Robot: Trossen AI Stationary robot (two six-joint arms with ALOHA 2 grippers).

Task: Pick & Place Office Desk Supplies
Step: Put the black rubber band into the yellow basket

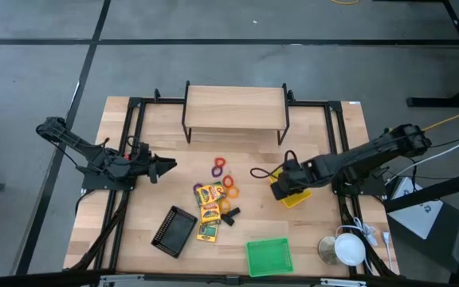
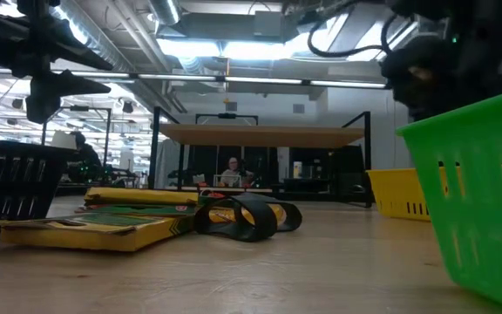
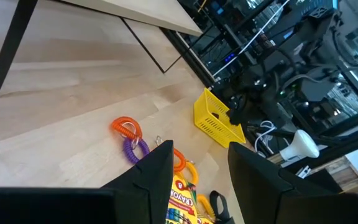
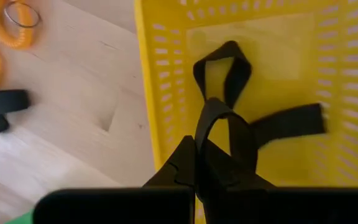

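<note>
My right gripper (image 1: 285, 182) hovers over the yellow bin (image 1: 295, 196) at the table's right and is shut on a black looped strap clip (image 4: 224, 102). My left gripper (image 1: 162, 166) waits open at the table's left, off the wood, aimed at the supplies; its fingers frame the view (image 3: 201, 174). Yellow crayon boxes (image 1: 207, 209) lie flat mid-table, with another black clip (image 1: 229, 216) beside them. Purple and orange rings (image 1: 220, 166), (image 1: 229, 183) lie flat just beyond. The low view shows the crayon boxes (image 2: 103, 222) and the black clip (image 2: 242, 216) up close. My right gripper pinches the black strap clip between its two shut fingers (image 4: 185, 168), at the near end of a loop (image 4: 211, 134). The fingers come from above, pointing down into the yellow bin. The strap's further loop (image 4: 225, 59) and its free end (image 4: 294, 120) lie inside the bin.
A wooden shelf riser (image 1: 235, 108) stands at the far side. A black mesh tray (image 1: 174, 231) and a green bin (image 1: 269, 257) sit near the front edge. A white object with cables (image 1: 349, 249) is at the near right corner. Bare wood lies between the rings and the yellow bin.
</note>
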